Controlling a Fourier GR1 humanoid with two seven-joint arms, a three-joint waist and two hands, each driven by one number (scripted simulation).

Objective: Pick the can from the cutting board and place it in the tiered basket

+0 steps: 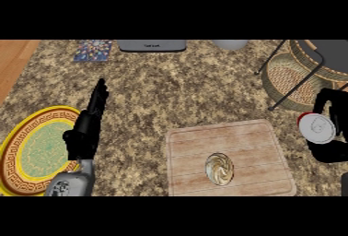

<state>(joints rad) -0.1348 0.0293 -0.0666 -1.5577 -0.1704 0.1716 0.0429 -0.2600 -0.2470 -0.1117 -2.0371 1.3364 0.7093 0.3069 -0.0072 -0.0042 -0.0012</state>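
Right hand (332, 150) fingers curled round can (317, 127). Lift over tiered basket (289, 76) rim, avoid the wire frame, set it upright. Left hand (85, 129) fingers straight, idle.

No legible text. Small dark mark on the grey appliance (152, 45), beyond the cutting board (231, 138): too small to read.

Light sits soft and even over the counter (176, 87), moderately bright. The cutting board (252, 138) carries a thin dark edge low down. The left hand (85, 131) and right hand (332, 153) go nearly flat black, and the top of the can (317, 126) gleams brightest white.
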